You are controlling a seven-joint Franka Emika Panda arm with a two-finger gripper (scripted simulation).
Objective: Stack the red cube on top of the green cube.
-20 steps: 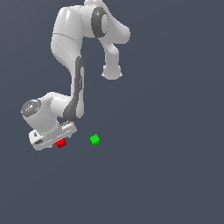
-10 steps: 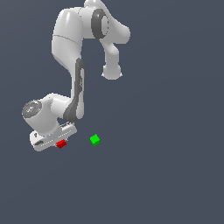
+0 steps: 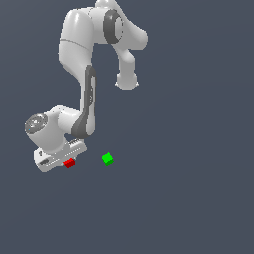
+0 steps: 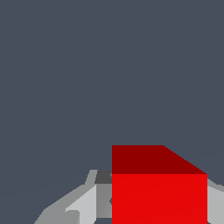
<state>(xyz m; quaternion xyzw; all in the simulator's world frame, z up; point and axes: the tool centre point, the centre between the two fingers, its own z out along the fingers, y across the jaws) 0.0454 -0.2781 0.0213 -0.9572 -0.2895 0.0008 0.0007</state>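
**Red cube at the gripper, green cube standing apart**

The single white arm bends down from its upper joints to the lower part of the exterior view's left, where the wrist and hand sit low over the plain dark grey floor.

The gripper is at the level of the red cube. In the exterior view the cube shows at the lower edge of the pale hand body, partly hidden by it. In the wrist view the red cube fills much of the picture close to the camera, with a pale grey finger visible on one side of it and a sliver of grey on the other side. The cube thus lies between the fingers. Whether the jaws press on its faces or merely stand around it cannot be told from either view; no clear gap and no clear contact is visible.

The green cube rests on the floor to the exterior view's right of the red cube, near it but clearly apart, with bare floor between the two. Nothing touches it or rests on it. It does not appear in the wrist view.
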